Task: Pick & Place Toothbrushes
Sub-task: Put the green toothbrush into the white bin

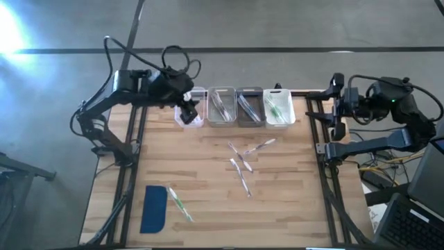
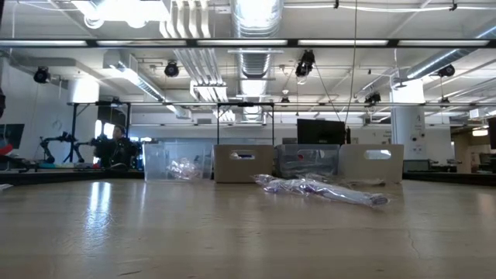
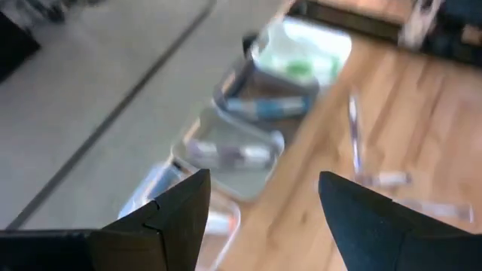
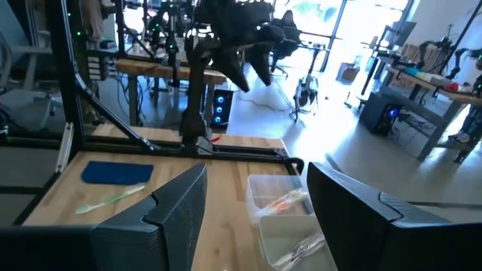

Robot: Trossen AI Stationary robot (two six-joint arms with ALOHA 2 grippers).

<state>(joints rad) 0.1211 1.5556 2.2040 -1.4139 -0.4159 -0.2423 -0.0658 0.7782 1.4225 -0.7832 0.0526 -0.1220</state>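
No writing reads on the toothbrushes (image 1: pixel 241 165), perhaps blurred; left claw (image 1: pixel 189 110) and right claw (image 1: pixel 338 118) gape empty.

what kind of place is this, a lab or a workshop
Most likely a robotics lab in an open industrial hall: exposed ceiling ducts, workbenches with computers on a concrete floor, and a wooden table with mounted arms.

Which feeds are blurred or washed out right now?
Left wrist view: the bins and loose toothbrushes smear. High view: glare whitens the floor at its upper left. Low view: ceiling lights reflect off the table. Right wrist view: bright window haze behind.
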